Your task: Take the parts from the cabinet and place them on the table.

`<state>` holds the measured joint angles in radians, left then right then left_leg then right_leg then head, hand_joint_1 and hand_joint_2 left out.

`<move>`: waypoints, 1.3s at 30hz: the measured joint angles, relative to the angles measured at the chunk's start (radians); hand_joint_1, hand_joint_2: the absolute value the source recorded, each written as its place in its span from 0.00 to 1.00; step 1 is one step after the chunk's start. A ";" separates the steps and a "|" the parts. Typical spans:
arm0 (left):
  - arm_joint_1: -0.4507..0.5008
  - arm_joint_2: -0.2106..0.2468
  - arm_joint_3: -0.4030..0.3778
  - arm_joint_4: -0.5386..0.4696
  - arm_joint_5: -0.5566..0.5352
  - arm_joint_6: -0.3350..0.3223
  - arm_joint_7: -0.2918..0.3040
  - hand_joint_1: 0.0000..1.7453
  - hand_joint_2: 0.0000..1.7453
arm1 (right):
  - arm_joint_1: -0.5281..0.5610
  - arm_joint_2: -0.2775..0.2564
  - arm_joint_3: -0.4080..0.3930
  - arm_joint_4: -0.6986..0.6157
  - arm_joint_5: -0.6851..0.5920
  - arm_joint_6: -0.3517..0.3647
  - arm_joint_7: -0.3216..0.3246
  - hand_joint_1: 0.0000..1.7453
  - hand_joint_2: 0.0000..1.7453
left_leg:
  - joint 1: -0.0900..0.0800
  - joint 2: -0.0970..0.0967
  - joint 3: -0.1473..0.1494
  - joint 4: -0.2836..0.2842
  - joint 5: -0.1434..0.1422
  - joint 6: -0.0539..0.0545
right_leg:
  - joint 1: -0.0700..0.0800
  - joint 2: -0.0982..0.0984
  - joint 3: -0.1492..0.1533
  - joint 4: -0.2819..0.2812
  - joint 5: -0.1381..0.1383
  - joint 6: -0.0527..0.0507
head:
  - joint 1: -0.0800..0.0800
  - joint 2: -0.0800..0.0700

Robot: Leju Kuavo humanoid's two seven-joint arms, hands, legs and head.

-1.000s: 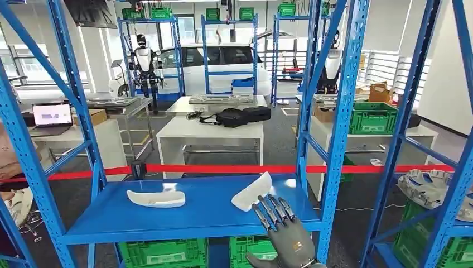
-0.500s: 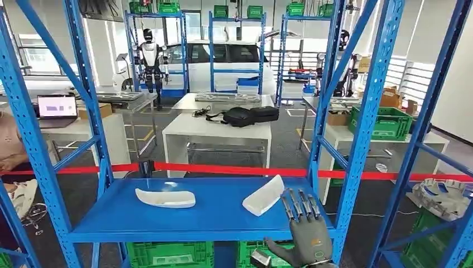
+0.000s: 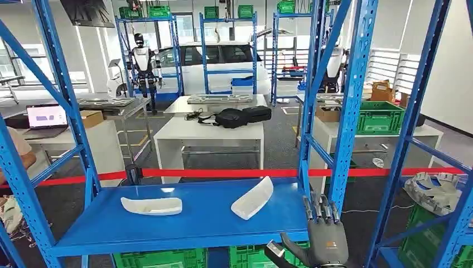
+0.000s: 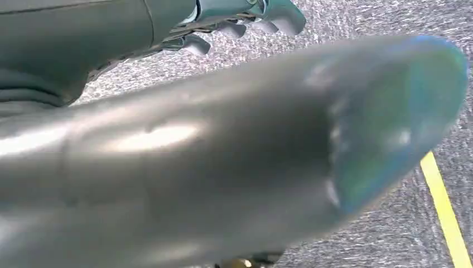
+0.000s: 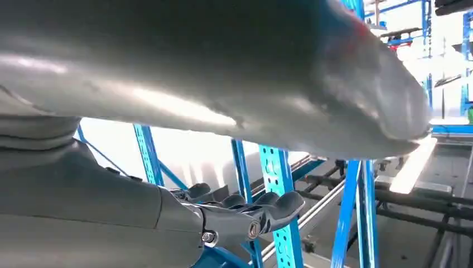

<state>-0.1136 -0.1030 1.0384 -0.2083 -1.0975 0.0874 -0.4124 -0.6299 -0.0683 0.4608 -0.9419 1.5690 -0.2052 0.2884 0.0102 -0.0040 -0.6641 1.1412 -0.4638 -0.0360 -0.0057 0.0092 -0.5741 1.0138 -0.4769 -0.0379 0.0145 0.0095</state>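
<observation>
Right hand (image 3: pixel 325 237) sits bottom right, fingers spread, holding nothing, just off the blue shelf (image 3: pixel 201 226). Nearest white part (image 3: pixel 252 197) lies center frame, so I'd swing left, clear of the upright, and grab its middle. Second part (image 3: pixel 151 205) lies further left. Left hand (image 4: pixel 245 19) hangs low, grip unclear.

Blue cabinet (image 3: pixel 184 223), white parts
Two white parts (image 3: pixel 151 206) (image 3: pixel 252 198), red tape (image 3: pixel 223 173), green crates (image 3: pixel 162 259), grey right hand (image 3: pixel 323 237)

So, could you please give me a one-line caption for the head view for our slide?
Right hand raised with fingers apart at the blue shelf's front edge, near two white parts lying on it.
</observation>
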 joint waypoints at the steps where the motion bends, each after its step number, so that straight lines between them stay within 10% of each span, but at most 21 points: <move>1: 0.000 0.001 0.000 0.000 0.000 0.001 0.000 0.00 0.00 | 0.000 0.000 0.000 0.000 0.000 0.000 -0.005 0.00 0.00 | 0.000 0.000 0.036 -0.084 0.040 0.004 | 0.000 0.000 0.006 0.002 -0.006 0.004 | 0.000 0.000; 7: -0.005 -0.003 0.000 0.000 0.000 0.002 0.005 0.00 0.00 | -0.001 0.003 -0.003 0.004 0.000 -0.012 -0.082 0.00 0.00 | 0.001 -0.002 0.072 -0.132 0.015 0.039 | 0.004 -0.001 0.006 0.013 -0.026 0.038 | 0.002 0.000; 11: -0.009 -0.002 0.000 0.000 0.000 0.002 0.006 0.00 0.00 | 0.003 0.004 -0.003 0.007 0.000 -0.015 -0.090 0.00 0.00 | 0.002 -0.002 0.077 -0.131 0.006 0.053 | -0.001 -0.003 -0.131 0.267 -0.132 0.054 | 0.005 0.000; 19: -0.009 -0.002 0.000 0.000 0.000 0.002 0.007 0.00 0.00 | 0.005 0.004 -0.003 0.008 0.000 -0.015 -0.089 0.00 0.00 | 0.002 -0.002 0.077 -0.131 0.005 0.053 | -0.001 -0.003 -0.150 0.298 -0.138 0.055 | 0.005 0.000; 21: -0.008 -0.002 0.000 0.000 0.000 0.002 0.007 0.00 0.00 | 0.008 0.004 -0.003 0.013 0.000 -0.015 -0.089 0.00 0.00 | 0.002 -0.003 0.080 -0.128 -0.001 0.051 | -0.003 -0.003 -0.175 0.306 -0.103 0.056 | 0.007 0.000; 22: -0.008 -0.003 0.000 0.000 0.000 0.002 0.007 0.00 0.00 | 0.008 0.004 -0.003 0.014 0.000 -0.015 -0.090 0.00 0.00 | 0.002 -0.003 0.082 -0.127 -0.003 0.050 | -0.004 -0.004 -0.167 0.281 -0.082 0.055 | 0.006 0.000; 24: -0.011 -0.004 0.000 0.000 0.000 0.001 0.008 0.00 0.00 | -0.002 0.008 -0.003 0.017 0.001 -0.019 -0.146 0.00 0.00 | -0.003 -0.004 0.093 -0.117 -0.024 0.030 | 0.004 -0.005 -0.046 0.016 0.023 0.035 | 0.008 0.000; 26: -0.015 -0.005 0.000 -0.001 0.000 -0.006 0.011 0.00 0.00 | -0.019 0.022 -0.007 0.035 0.002 -0.027 -0.221 0.00 0.00 | 0.001 -0.001 0.060 -0.041 -0.072 -0.003 | -0.002 -0.004 -0.028 0.004 0.018 0.000 | 0.003 0.000; 28: -0.014 -0.004 0.000 -0.001 0.000 -0.006 0.013 0.00 0.00 | -0.020 0.027 -0.007 0.043 0.002 -0.027 -0.231 0.00 0.00 | 0.002 -0.001 -0.031 0.125 -0.136 -0.008 | 0.000 -0.006 -0.024 0.004 0.011 -0.007 | 0.002 0.000; 30: -0.011 -0.004 0.000 -0.001 0.000 -0.006 0.013 0.00 0.00 | -0.019 0.028 -0.007 0.053 0.002 -0.027 -0.238 0.00 0.00 | 0.002 -0.001 -0.077 0.187 -0.130 -0.010 | 0.001 -0.005 -0.018 0.005 0.005 -0.007 | 0.002 0.000; 34: -0.012 -0.003 -0.001 -0.001 -0.001 -0.006 0.015 0.00 0.00 | -0.019 0.029 -0.008 0.059 -0.002 -0.028 -0.276 0.00 0.00 | 0.002 0.001 0.041 -0.098 0.032 0.000 | 0.000 -0.004 0.008 0.010 -0.017 0.005 | 0.002 0.000; 39: -0.016 -0.005 0.000 0.000 0.000 -0.007 0.022 0.00 0.00 | -0.015 0.031 -0.008 0.064 -0.019 -0.026 -0.337 0.00 0.00 | 0.000 -0.003 0.064 -0.120 0.009 0.031 | 0.007 -0.002 0.010 0.009 -0.027 0.033 | 0.003 0.000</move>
<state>-0.1291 -0.1076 1.0380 -0.2083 -1.0979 0.0801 -0.3902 -0.6449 -0.0370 0.4532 -0.8778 1.5499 -0.2312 -0.0489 0.0097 -0.0071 -0.6001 1.0207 -0.4553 -0.0048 0.0009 0.0074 -0.5644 1.0227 -0.5039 -0.0048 0.0172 0.0099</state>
